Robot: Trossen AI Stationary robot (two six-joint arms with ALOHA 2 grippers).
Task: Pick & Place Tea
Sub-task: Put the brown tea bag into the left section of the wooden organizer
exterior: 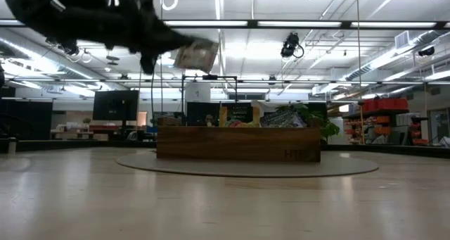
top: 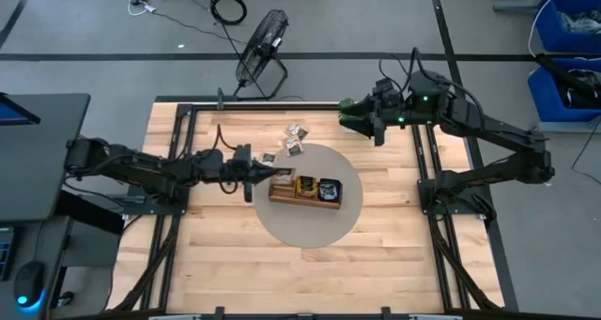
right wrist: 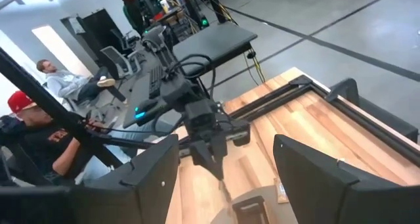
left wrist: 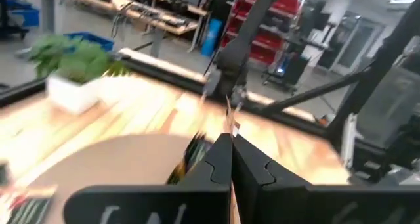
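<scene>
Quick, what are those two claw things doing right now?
Left gripper: shut on a tea packet, above the tray.
Right gripper: open, holding nothing.

Worktop (top: 235, 264): pale wooden planks, black rails along its sides. On it we list one round grey mat (top: 305, 224) near the centre; one long brown wooden tray (top: 305, 190) on the mat; loose tea packets (top: 293, 140) scattered on the wood just beyond the mat's far edge.
</scene>
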